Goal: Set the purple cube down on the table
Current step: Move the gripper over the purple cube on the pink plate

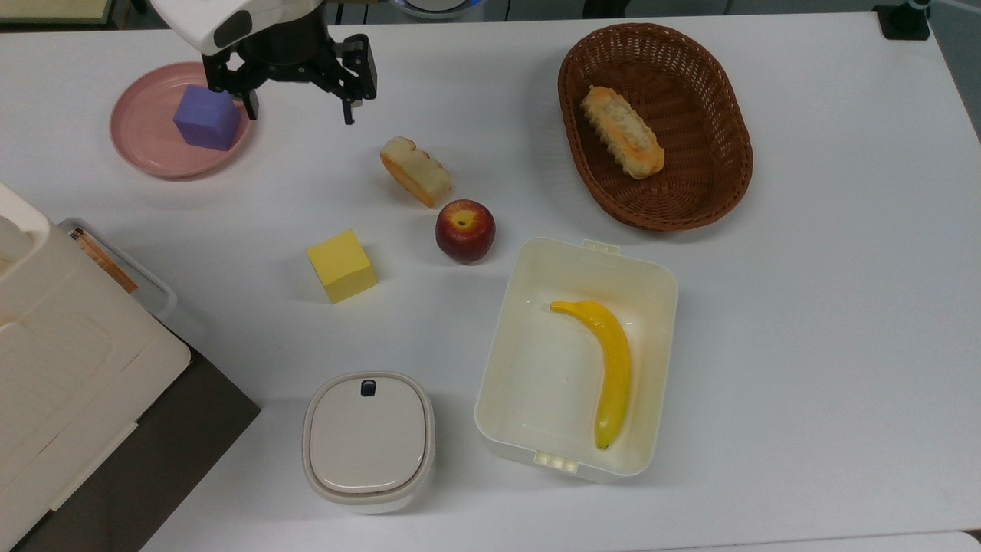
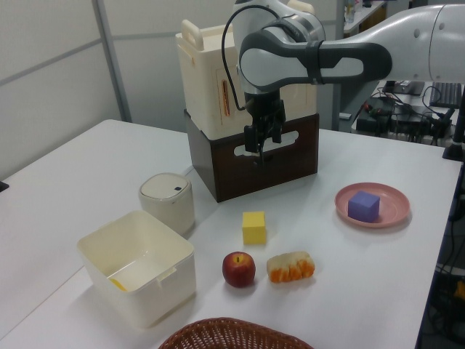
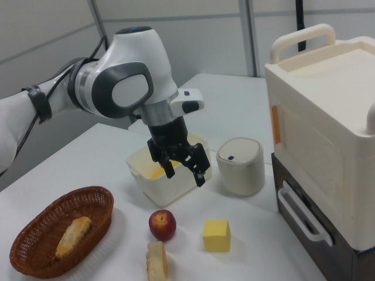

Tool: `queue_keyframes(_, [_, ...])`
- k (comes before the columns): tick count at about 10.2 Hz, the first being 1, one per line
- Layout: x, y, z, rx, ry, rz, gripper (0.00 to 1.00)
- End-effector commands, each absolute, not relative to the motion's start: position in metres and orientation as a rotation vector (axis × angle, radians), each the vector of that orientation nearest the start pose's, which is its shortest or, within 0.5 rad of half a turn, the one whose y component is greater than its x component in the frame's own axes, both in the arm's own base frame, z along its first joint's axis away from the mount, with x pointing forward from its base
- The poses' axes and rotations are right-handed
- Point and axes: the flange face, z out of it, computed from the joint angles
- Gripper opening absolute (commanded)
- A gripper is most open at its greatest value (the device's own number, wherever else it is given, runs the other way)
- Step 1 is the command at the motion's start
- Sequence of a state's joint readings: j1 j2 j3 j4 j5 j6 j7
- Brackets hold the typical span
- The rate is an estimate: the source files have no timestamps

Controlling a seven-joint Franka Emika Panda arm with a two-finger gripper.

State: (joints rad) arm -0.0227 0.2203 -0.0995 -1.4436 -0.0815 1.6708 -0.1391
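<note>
The purple cube (image 1: 205,116) (image 2: 364,206) sits on a round pink plate (image 1: 142,134) (image 2: 389,216) at the top view's upper left, on the white table (image 1: 805,307). My gripper (image 1: 300,116) (image 2: 263,149) (image 3: 186,177) hangs above the table just to the right of the plate in the top view. It is open with nothing between its fingers. One fingertip (image 1: 251,109) is near the cube's right edge, apart from it and higher up.
A yellow cube (image 1: 341,266), an apple (image 1: 465,230) and a bread piece (image 1: 415,171) lie mid-table. A wicker basket (image 1: 713,184) holds a pastry. A white bin (image 1: 651,284) holds a banana. A lidded pot (image 1: 369,438) and a cream storage box (image 1: 69,368) stand at the top view's lower left.
</note>
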Motion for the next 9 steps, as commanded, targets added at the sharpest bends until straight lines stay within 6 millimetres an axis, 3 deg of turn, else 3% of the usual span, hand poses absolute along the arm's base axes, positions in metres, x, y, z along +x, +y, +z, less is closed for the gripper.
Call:
queue_keyframes(1, [0.602,-0.082,0.578,-3.235,-0.093,0.077,1.0])
queue_keyframes(3, [0.597,-0.082,0.575,-3.214,-0.202,0.144,1.0])
queue_keyframes(9, [0.584,-0.085,0.58,-3.211,-0.208,0.24,1.0])
